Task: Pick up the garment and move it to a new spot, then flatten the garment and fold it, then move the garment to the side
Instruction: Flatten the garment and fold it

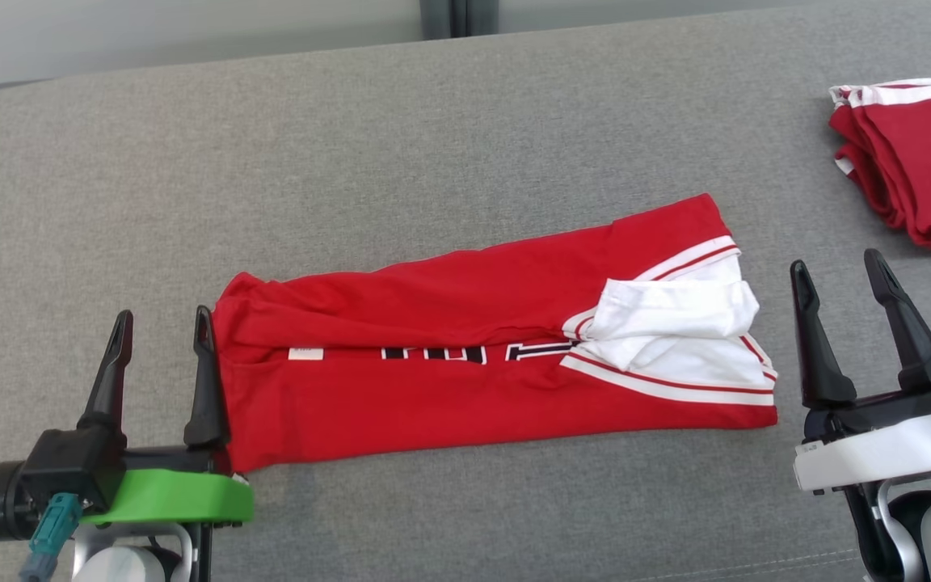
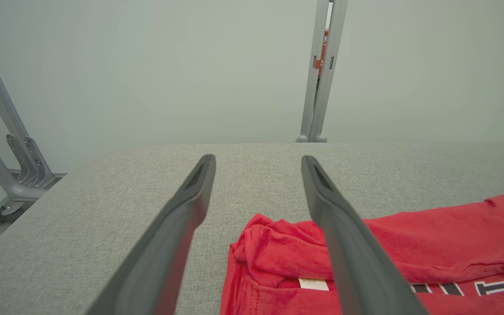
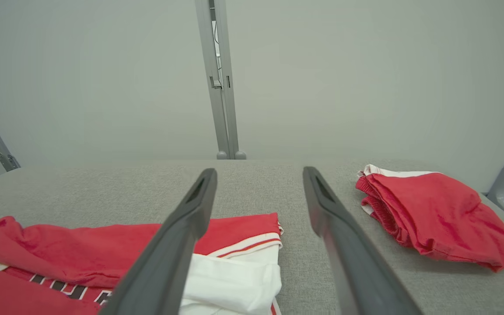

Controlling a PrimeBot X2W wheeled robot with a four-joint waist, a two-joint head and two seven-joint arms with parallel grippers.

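Observation:
A red garment (image 1: 465, 356) with white sleeves and dark lettering lies folded lengthwise into a long strip on the grey padded surface (image 1: 352, 145). My left gripper (image 1: 162, 323) is open at the strip's left end, its right finger touching or just beside the cloth edge. In the left wrist view the garment's bunched left end (image 2: 278, 249) sits between and under the open fingers (image 2: 352, 245). My right gripper (image 1: 837, 271) is open just past the strip's right end, apart from it. The right wrist view shows the white sleeve (image 3: 234, 280) beside the left finger.
A second red garment (image 1: 914, 158) with white trim lies folded at the far right of the surface, also in the right wrist view (image 3: 435, 214). A pale wall with a grey metal post (image 3: 219, 78) stands behind the surface's far edge. Metal frame legs (image 2: 11, 162) stand at the left.

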